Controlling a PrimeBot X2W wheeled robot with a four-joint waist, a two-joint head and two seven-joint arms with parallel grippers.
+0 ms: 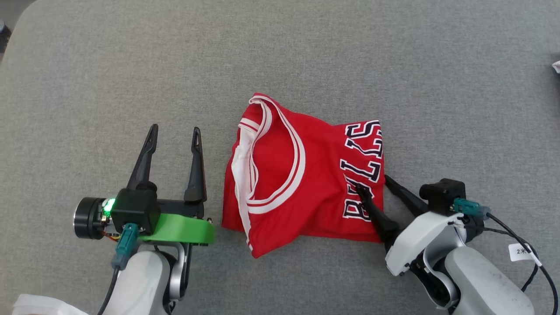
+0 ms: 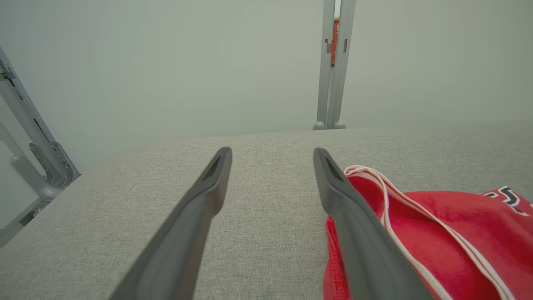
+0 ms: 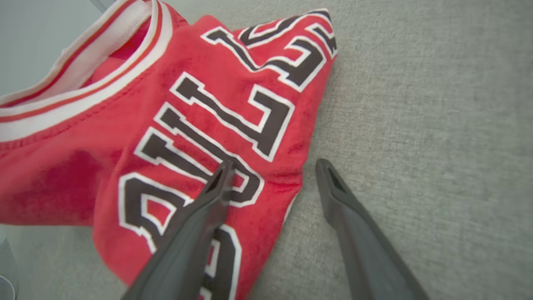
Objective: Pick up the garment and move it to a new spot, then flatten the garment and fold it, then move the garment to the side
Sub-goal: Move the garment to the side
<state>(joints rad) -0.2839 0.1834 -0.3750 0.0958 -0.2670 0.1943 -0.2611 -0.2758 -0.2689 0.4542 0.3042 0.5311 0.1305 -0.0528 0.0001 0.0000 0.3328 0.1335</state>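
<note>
Right gripper (image 1: 372, 182) stood wide open, one finger over the black lettering and the other on the bare grey table (image 1: 131, 65), straddling the right edge of the jersey (image 1: 297, 183). Left gripper (image 1: 175, 128), equally wide, sat just beside its left edge. The jersey lay bunched mid-table, so a clean lift likely needed each pinch to catch every layer.

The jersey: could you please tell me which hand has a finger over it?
The right hand: one finger is over the jersey's black lettering, the other over the table beside it. The left hand stands beside the jersey, off the cloth.
</note>
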